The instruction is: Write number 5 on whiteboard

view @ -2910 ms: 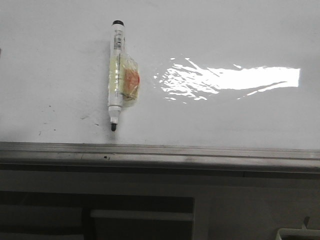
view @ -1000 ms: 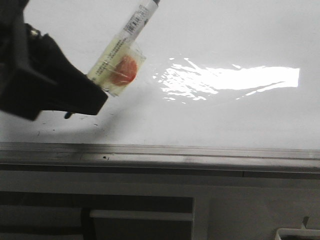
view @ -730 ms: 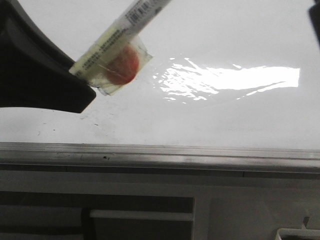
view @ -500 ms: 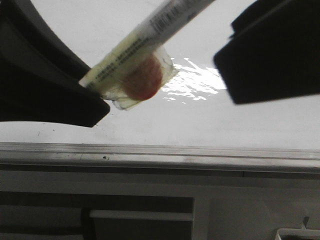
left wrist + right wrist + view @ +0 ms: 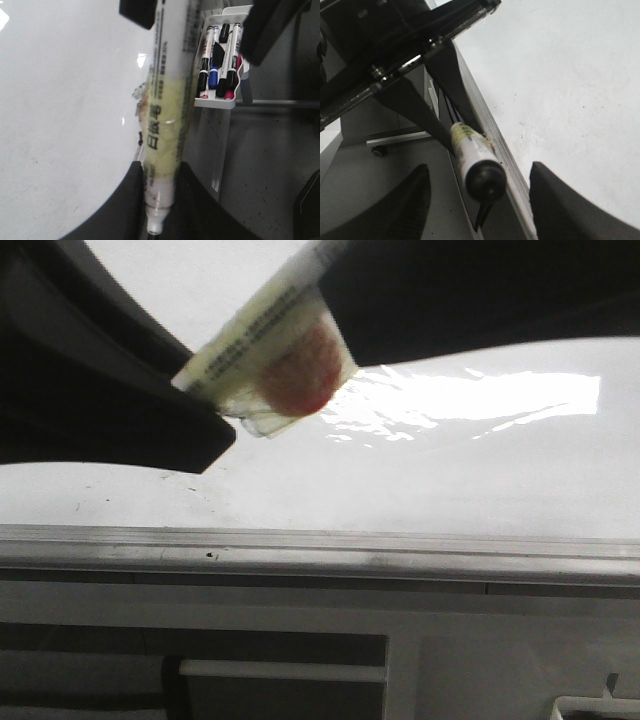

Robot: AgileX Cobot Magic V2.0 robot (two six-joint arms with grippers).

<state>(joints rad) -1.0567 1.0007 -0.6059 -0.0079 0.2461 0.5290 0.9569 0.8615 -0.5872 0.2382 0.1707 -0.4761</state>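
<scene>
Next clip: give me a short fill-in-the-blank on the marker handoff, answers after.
1. The marker is clamped in the ____ gripper.
2. The right gripper has its fingers ____ around the marker's black end.
3. The whiteboard so far shows ____ written number.
4. The tray beside the board holds more ____.

Answers: left; open; no; markers

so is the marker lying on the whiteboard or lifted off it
Lifted off. The marker is tilted, gripped in the left claw above the whiteboard, its capped end between the right claw's open fingers.
</scene>
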